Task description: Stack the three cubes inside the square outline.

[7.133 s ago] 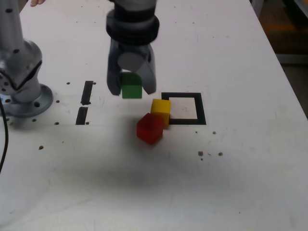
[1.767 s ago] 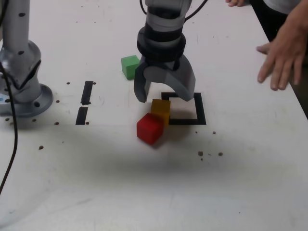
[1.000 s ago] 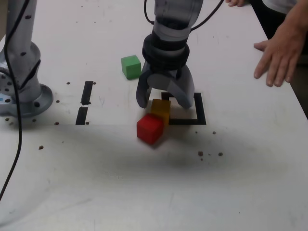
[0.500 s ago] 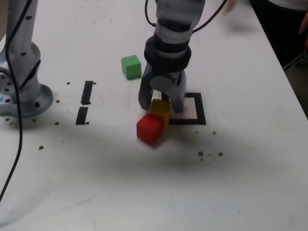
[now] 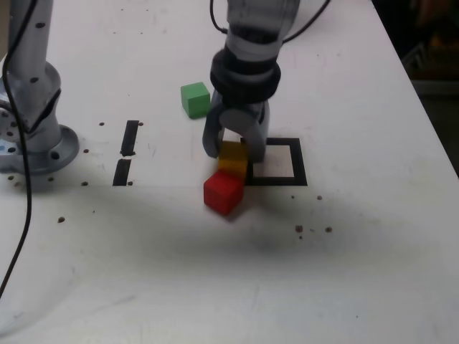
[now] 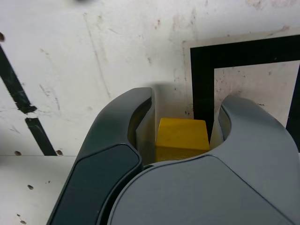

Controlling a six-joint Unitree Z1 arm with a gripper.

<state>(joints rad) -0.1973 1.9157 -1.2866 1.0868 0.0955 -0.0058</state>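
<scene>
Gripper (image 5: 234, 152) pointing down at the table (image 5: 344, 272), jaws pinched tight on the yellow cube (image 5: 233, 159), one finger each side; wrist view shows the yellow cube (image 6: 182, 139) wedged btwn both fingers (image 6: 140, 124), touching them. Nearest the camera, just in front of the gripper: red cube (image 5: 223, 191), on the table, turned a bit, its back corner touching or v. close to the yellow one. Just beside the gripper, on the exterior view's right: square outline (image 5: 298, 165), white centre bare; yellow cube sits at its outer edge, not inside. Beyond the gripper, toward the exterior view's left: green cube (image 5: 195, 99), alone, well apart. Two short black strips (image 5: 126, 152) farther out on that side, near the arm base (image 5: 36, 147).
</scene>
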